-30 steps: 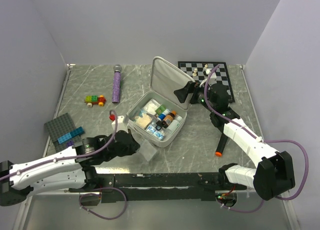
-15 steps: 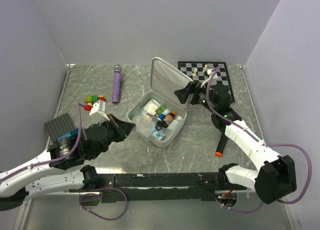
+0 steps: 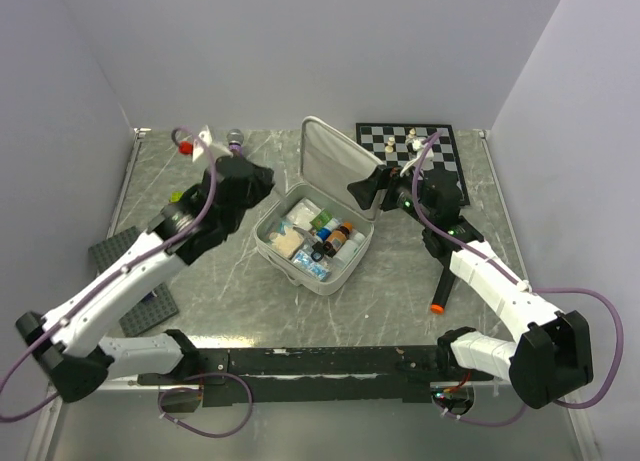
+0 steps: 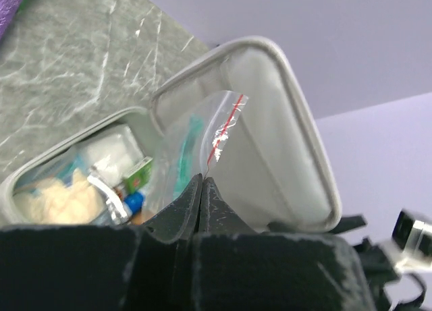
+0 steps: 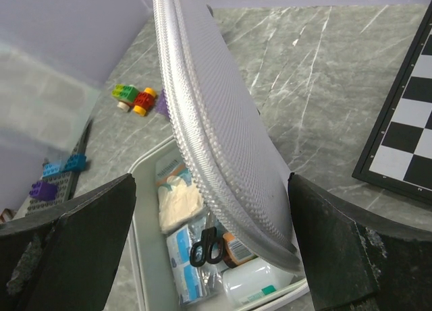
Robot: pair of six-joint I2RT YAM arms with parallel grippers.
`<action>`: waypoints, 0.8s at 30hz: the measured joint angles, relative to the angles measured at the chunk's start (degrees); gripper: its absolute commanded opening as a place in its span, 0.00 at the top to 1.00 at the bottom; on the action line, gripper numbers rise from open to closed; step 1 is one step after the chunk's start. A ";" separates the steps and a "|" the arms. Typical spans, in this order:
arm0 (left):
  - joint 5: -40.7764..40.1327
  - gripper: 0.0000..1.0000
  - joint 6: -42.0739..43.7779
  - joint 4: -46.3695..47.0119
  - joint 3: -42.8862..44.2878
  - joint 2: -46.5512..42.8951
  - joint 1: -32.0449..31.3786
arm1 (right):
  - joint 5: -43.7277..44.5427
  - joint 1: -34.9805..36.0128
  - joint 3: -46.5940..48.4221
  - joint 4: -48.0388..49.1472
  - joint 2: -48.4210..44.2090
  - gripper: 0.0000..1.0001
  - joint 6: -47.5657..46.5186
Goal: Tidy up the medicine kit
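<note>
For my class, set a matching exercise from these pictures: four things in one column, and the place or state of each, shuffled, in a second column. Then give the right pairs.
Column one
1. left claw
2. right claw
3. scissors
4. chessboard

Column two
A. lying inside the medicine kit
B. shut on a clear plastic bag
C. at the far right corner
D. open, one finger on each side of the raised lid

Pairs: 1-B, 2-D, 3-A, 4-C
</note>
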 measured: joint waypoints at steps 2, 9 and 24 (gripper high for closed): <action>1.36 0.99 0.13 0.57 3.28 3.43 1.70 | -0.52 0.00 0.00 -0.07 0.02 0.00 -0.35; 4.81 0.99 0.66 1.03 15.72 11.52 4.55 | -1.84 0.02 -0.13 -0.20 0.02 0.00 -0.98; 9.09 0.99 -3.54 -1.51 24.65 22.21 5.09 | -3.39 0.39 -1.18 -0.35 0.39 0.00 -0.90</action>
